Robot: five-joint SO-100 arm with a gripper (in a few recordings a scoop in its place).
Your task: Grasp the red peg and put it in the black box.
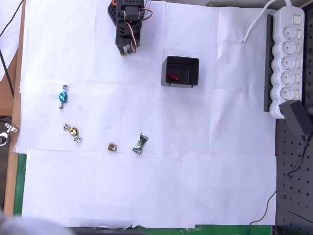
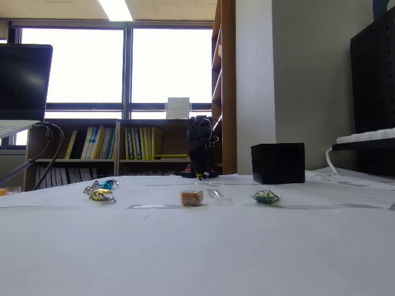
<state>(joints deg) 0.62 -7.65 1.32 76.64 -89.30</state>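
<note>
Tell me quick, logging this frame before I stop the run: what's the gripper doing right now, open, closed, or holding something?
Gripper: holding nothing; the red peg lies in the black box. Whether the fingers are open or closed cannot be told.

Single black arm (image 1: 126, 19) at top edge of overhead view, folded back close over its base, orange and red wiring visible along upper links. Gripper (image 1: 127, 50) pointed toward lower edge of that view, tip hanging low near the tabletop (image 1: 146, 196). Fingers (image 1: 131, 48) drawn close together, orange-tinted at tips; any gap too small to judge. Nothing seen between them. In fixed view, arm (image 2: 201, 145) standing as a compact upright dark column at far end of tabletop, gripper (image 2: 199, 176) aimed straight down, tip just above the surface.
</note>
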